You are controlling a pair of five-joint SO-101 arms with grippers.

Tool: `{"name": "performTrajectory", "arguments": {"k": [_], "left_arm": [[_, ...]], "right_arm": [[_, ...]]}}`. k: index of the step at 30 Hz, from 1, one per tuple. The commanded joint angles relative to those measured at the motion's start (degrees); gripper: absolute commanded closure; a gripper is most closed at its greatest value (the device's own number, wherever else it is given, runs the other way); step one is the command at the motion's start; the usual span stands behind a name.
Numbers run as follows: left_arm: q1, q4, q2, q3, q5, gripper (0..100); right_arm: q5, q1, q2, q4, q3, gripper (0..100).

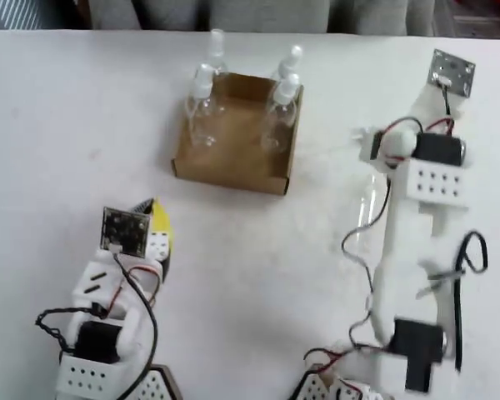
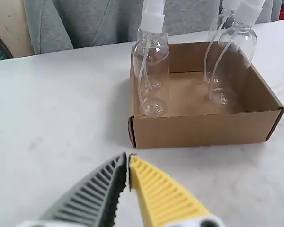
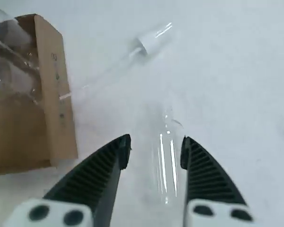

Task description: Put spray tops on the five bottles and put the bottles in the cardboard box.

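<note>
The cardboard box [image 1: 233,171] stands at the table's far middle with several clear bottles in it, among them a capped one [image 2: 151,61] at the near left and another [image 2: 229,56] on the right. A clear uncapped bottle [image 3: 168,156] [image 1: 368,204] lies on the table right of the box. My right gripper [image 3: 155,141] is open with a black finger on each side of it. Past the bottle's neck lies a loose white spray top [image 3: 149,42], its tube running toward the box. My left gripper [image 2: 128,161] [image 1: 157,215] is shut and holds nothing, low over the table in front of the box.
The white right arm [image 1: 417,175] stretches along the table's right side, with cables looping beside it. The box wall [image 3: 57,94] stands close beside the right gripper. Bare white table lies between the two arms and left of the box.
</note>
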Motion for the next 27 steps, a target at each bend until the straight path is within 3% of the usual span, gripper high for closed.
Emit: {"name": "performTrajectory", "arguments": {"k": [1,6,20,27], "left_arm": [[-0.40,0.18,-0.22,-0.09,-0.62,98],[-0.40,0.18,-0.22,-0.09,-0.62,98],[-0.31,0.18,-0.22,-0.09,-0.62,98],[-0.31,0.18,-0.22,-0.09,-0.62,98]], "right_arm": [[-1.23,0.13,9.36,0.66,-10.73,84.7],[-1.32,-1.54,21.58,-1.19,-20.92,84.7],[-18.99,-1.63,52.26,-1.01,-57.41,84.7],[-23.03,-1.80,65.71,-1.10,-71.12,84.7]]}}
